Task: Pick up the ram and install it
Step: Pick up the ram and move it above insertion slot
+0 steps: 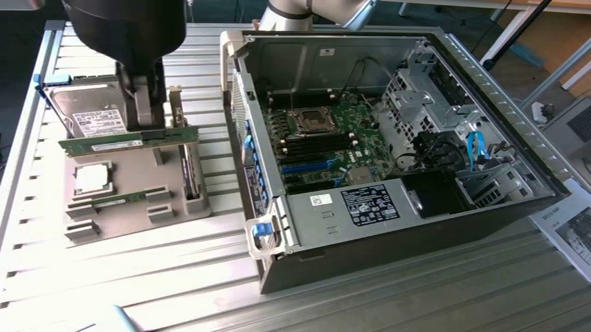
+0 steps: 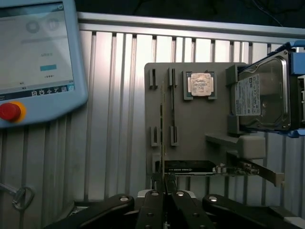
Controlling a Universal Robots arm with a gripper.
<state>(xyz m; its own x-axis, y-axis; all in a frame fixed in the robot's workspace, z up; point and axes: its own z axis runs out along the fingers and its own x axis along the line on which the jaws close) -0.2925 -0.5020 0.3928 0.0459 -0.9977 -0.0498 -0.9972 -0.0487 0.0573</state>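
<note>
The ram (image 1: 111,145), a long green stick with a white label, hangs level just above the grey holder tray (image 1: 138,221), in front of the hard drive (image 1: 88,114). My gripper (image 1: 152,133) comes straight down onto its upper edge and is shut on it. In the wrist view the ram (image 2: 163,119) is seen edge-on as a thin line running out from between the closed fingers of the gripper (image 2: 165,185). A second green stick (image 1: 120,200) lies in a slot of the tray.
The tray also holds a square silver processor (image 1: 93,178) and an expansion card (image 1: 189,173) standing on edge. The open computer case (image 1: 461,214) lies on the exterior view's right, motherboard (image 1: 323,145) exposed. A teach pendant (image 2: 33,57) rests on the slatted table.
</note>
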